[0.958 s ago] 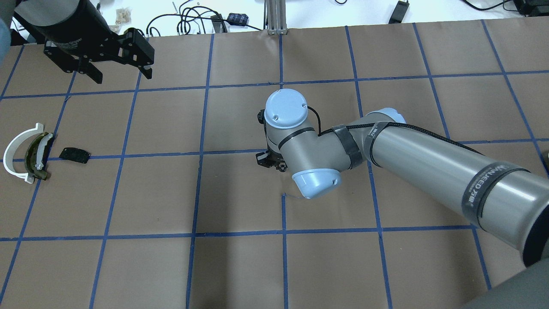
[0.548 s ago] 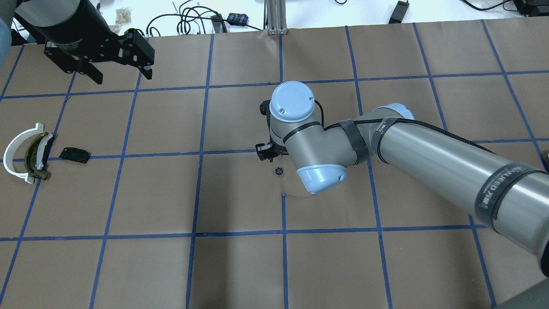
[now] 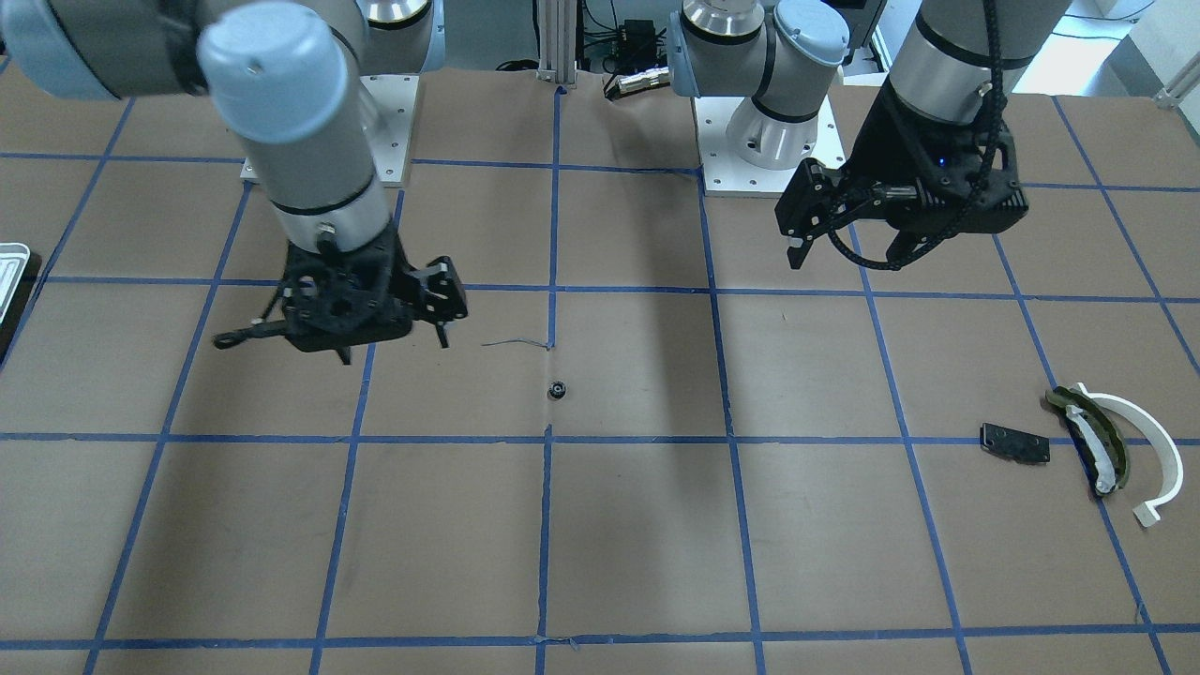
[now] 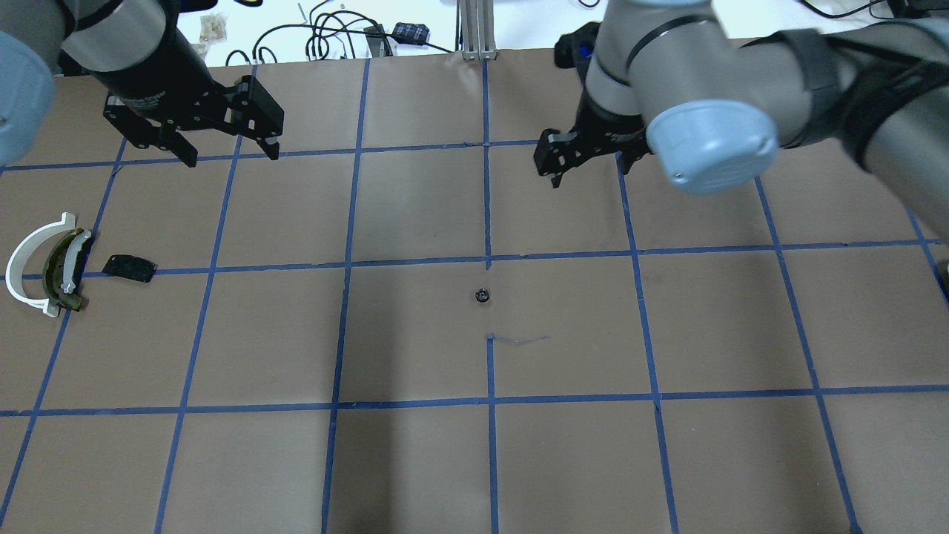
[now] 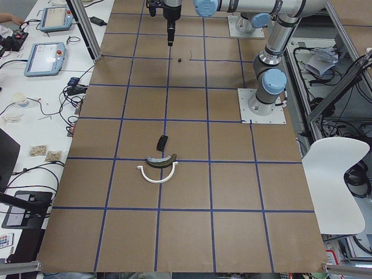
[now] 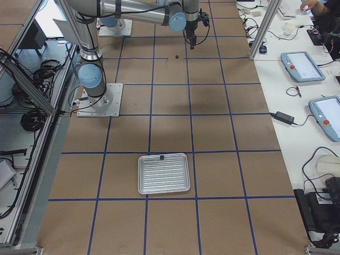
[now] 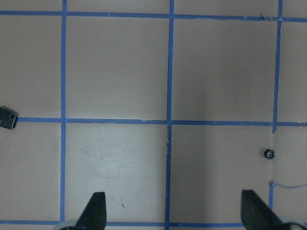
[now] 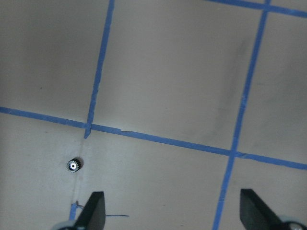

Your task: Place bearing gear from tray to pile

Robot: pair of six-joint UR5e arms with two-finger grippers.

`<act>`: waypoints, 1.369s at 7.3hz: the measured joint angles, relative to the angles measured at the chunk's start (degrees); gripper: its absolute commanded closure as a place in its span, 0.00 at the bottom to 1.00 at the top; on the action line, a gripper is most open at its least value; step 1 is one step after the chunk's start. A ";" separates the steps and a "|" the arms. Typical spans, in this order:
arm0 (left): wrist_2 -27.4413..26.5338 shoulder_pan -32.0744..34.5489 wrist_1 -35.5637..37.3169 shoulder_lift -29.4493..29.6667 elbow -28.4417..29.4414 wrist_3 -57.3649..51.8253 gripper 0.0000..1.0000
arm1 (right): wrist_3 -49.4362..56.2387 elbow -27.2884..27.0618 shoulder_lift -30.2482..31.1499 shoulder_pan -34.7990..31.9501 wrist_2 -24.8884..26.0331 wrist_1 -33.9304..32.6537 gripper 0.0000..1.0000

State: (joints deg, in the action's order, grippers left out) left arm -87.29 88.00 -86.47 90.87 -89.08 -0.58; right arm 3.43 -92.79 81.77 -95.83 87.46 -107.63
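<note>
Right gripper (image 4: pixel 589 159): released and empty, your wrist view showing both fingers spread with only table between them. A second ago it sat low over the table's middle; now it has lifted off toward 1 o'clock in the overhead view, leaving the gear behind.
Left gripper (image 4: pixel 231 152): also spread wide and holding nothing. It hovers at the far left and has drifted slightly toward centre.
Tray (image 6: pixel 163 173): well apart at the robot's right end of the table, out of the overhead view.
Pile (image 4: pixel 63 267): white arc (image 4: pixel 22 259), olive strip (image 4: pixel 65 273) and black plate (image 4: pixel 129 267), grouped at the left edge.
Bearing gear (image 4: pixel 483 296): lying free on the table (image 4: pixel 415 460) near its centre, just beside a tape crossing. It is off the tray but not yet at the pile, which lies well away at 9 o'clock from it.
Gear to hands: about 7 o'clock from the right gripper and 4 o'clock from the left.
What it means for you: this reads as a mid-table hand-over, so expect the left arm to finish the carry.
</note>
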 measured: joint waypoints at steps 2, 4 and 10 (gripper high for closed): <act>3.81 7.63 8.87 5.14 -3.60 6.82 0.00 | 13.84 1.61 3.72 10.20 0.25 6.42 0.00; 3.52 15.51 24.73 13.23 -10.38 11.51 0.00 | 35.83 2.58 4.64 22.74 0.77 12.39 0.00; -7.11 27.30 36.56 24.80 -14.28 21.97 0.00 | 109.05 2.35 -10.33 55.11 1.50 8.32 0.00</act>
State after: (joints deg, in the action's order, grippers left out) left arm -94.40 115.30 -49.91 115.66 -103.36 21.40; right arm 112.48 -90.44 71.44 -40.72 88.96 -99.32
